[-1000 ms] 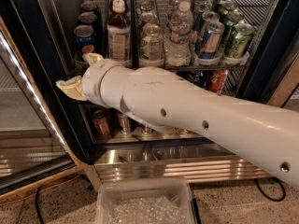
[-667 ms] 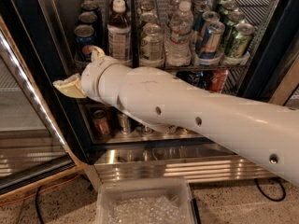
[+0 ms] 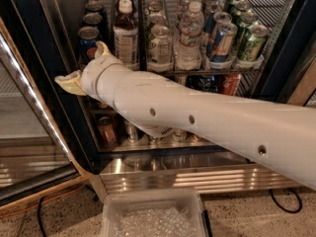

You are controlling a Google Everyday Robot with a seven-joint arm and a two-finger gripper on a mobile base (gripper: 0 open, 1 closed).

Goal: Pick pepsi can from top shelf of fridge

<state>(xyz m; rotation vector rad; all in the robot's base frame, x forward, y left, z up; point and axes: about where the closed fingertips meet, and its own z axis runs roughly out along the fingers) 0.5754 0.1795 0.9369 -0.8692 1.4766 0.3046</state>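
The fridge (image 3: 34, 58) stands open. Dark blue pepsi cans (image 3: 88, 39) line the left lane of the top shelf (image 3: 197, 72), one behind another. My gripper (image 3: 80, 63) is at the end of the white arm, right in front of the front pepsi can. It is open: one yellowish finger (image 3: 102, 48) sits beside the can's right side, the other (image 3: 68, 83) below and to its left. The can's lower part is hidden behind my wrist. Nothing is held.
The top shelf also holds juice bottles (image 3: 125, 33), water bottles (image 3: 190, 38), silver-blue-red cans (image 3: 222, 41) and green cans (image 3: 253, 42). Smaller cans (image 3: 106, 130) stand on the lower rack. The open glass door (image 3: 29, 132) is at left. A clear bin (image 3: 150, 214) sits on the floor.
My gripper has moved a little in toward the front pepsi can. The fingers stay spread. The cans have not moved.
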